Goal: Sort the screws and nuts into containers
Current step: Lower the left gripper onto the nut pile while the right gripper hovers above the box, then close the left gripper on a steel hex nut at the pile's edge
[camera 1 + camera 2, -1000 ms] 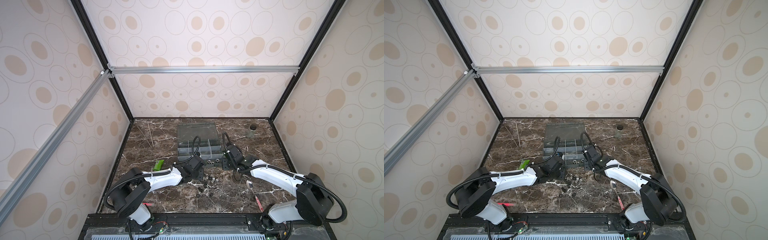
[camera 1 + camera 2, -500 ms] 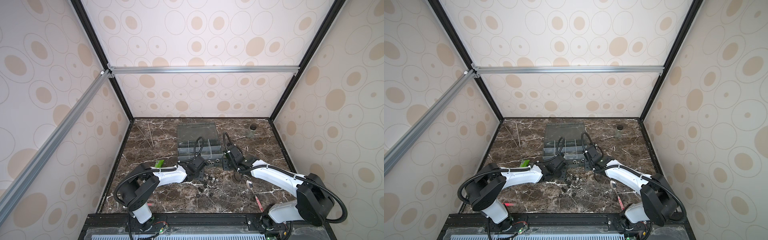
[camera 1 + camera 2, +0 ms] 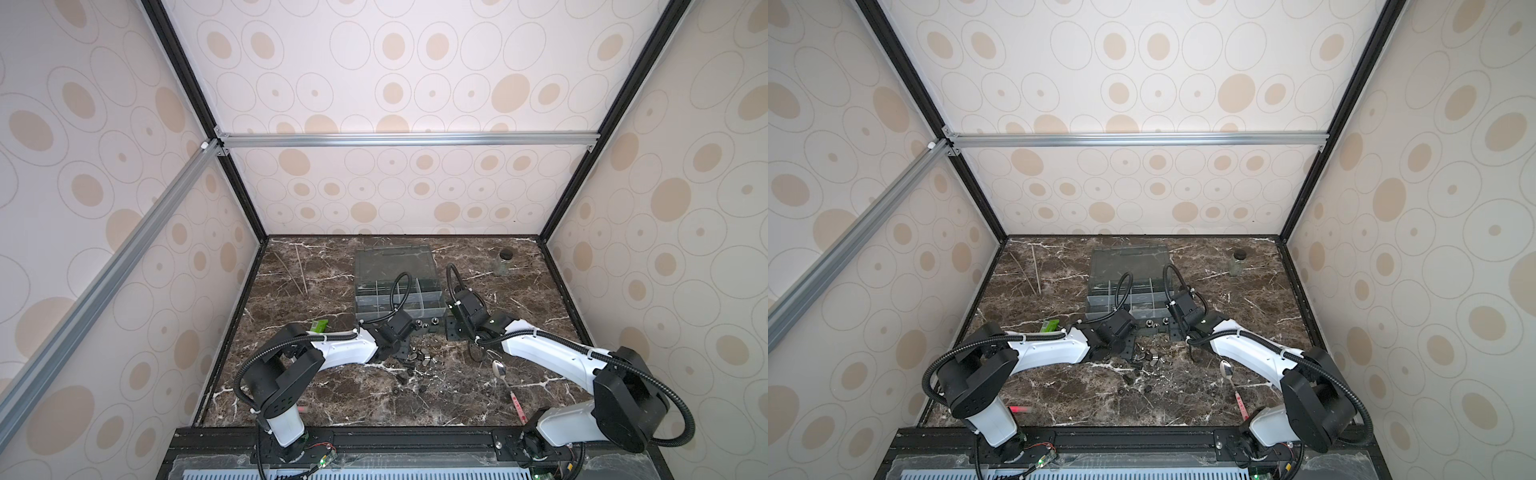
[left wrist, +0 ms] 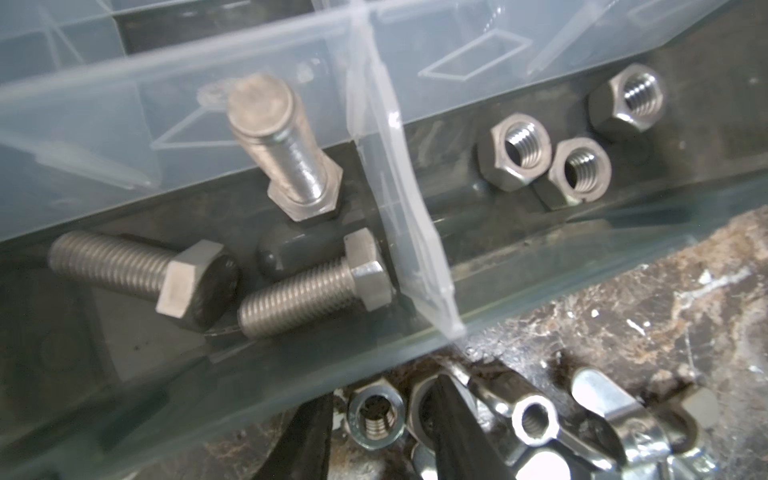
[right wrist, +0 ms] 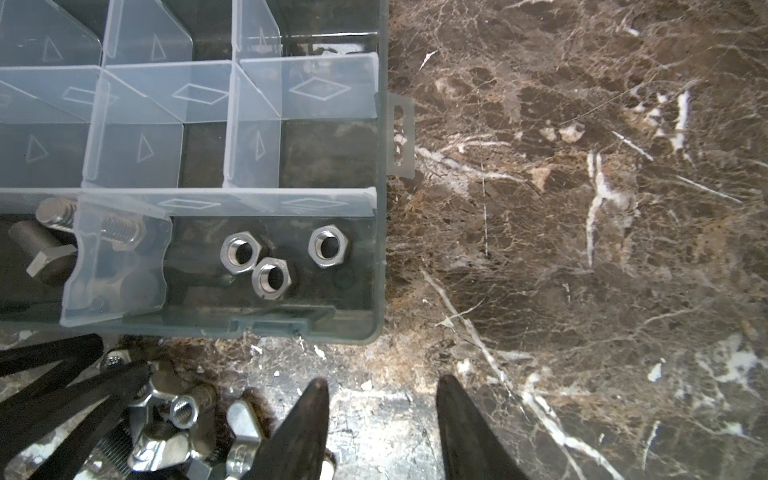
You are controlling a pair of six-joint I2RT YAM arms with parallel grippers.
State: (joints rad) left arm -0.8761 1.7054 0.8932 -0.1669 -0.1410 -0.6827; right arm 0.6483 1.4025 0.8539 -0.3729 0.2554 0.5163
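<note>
The grey organizer box (image 3: 432, 298) (image 3: 1100, 302) stands open mid-table. One near container holds three screws (image 4: 137, 270) (image 5: 45, 249); the container beside it holds three nuts (image 4: 515, 151) (image 5: 272, 276). Loose nuts and wing nuts (image 3: 422, 357) (image 5: 183, 411) lie on the marble in front of the box. My left gripper (image 4: 380, 432) (image 3: 405, 347) is down in this pile, open, its fingers either side of a silver nut (image 4: 376, 417). My right gripper (image 5: 382, 415) (image 3: 453, 336) stands open over bare marble by the box's near right corner.
A spoon (image 3: 498, 370) with a pink handle lies right of the pile. A green item (image 3: 319, 325) sits left of the box, thin wooden sticks (image 3: 299, 270) at the back left, a small glass jar (image 3: 503, 264) at the back right. A pink item (image 3: 1019, 409) lies near the front edge.
My left arm has reached farther toward the box and its jaws have narrowed around the silver nut. The right arm has not moved.
</note>
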